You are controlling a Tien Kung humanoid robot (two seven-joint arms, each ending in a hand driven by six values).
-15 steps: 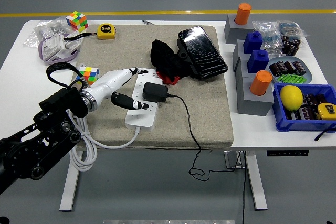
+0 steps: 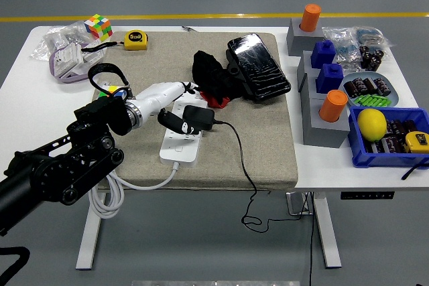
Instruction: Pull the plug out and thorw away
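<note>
**A:** What does the head view show on the table?

**B:** A white table [image 2: 20,58] carries a beige mat [image 2: 268,145]. On the mat lies a white power strip [image 2: 179,144], with a black plug [image 2: 198,117] seated in its upper end. The plug's black cord [image 2: 242,165] runs toward 5 o'clock and drops off the near edge.

**A:** Where is the hand?

**B:** The left hand [image 2: 173,102] comes in from 8 o'clock. Its white fingers [image 2: 179,89] reach past the plug's 10 o'clock side, and the dark thumb [image 2: 173,122] lies just beside the plug at 9 o'clock. The fingers are loosely spread, bracketing the plug; I cannot tell whether they touch it.

**A:** What crowds the area?

**B:** A black cloth [image 2: 211,75] and a black pouch [image 2: 258,66] sit near the plug at 1 o'clock. A Rubik's cube [image 2: 99,26] and a yellow tape measure [image 2: 137,38] lie at 11 o'clock. At 3 o'clock are grey blocks [image 2: 322,125] and a blue bin [image 2: 375,155] holding a lemon [image 2: 371,124].

**A:** What changed from half a second ago?

**B:** The hand has moved toward 2 o'clock, closer to the plug, and the arm now hides part of the second cube. The plug has not moved.
</note>
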